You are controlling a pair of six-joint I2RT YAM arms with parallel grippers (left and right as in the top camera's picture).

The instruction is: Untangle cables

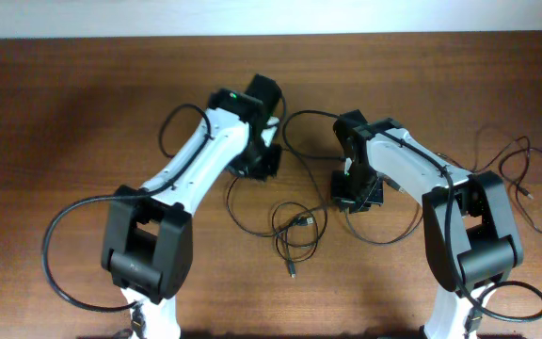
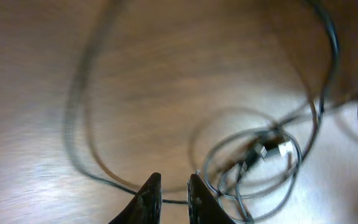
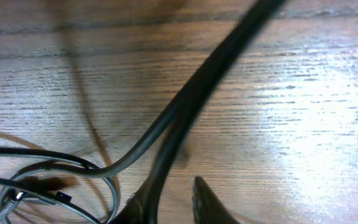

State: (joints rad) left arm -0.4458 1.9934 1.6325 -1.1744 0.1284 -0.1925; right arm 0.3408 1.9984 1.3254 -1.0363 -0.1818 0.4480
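Hovering low over wood table (image 1: 64,94), left gripper (image 2: 174,180) has fingers nearly together, one strand crossing at tips; grasp unclear. Right gripper (image 3: 171,186) slightly parted, dark strand running along one finger; hold also uncertain. Between arms, cables (image 1: 297,231) lie coiled. Risk: pulling apart could cinch coil into knot, or strand could slip free.

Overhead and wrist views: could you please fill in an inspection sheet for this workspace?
Surface: brown wooden table.
Job's things: cables, thin black, coiled mid-table; another loose cord at the right edge.
Clutter: nothing seen.
Grippers: left gripper nearly closed, grip unclear; right gripper slightly parted, hold on a cable unclear.
Cables: thick arm cables loop beside both arms.
Surroundings: pale wall strip beyond the table.
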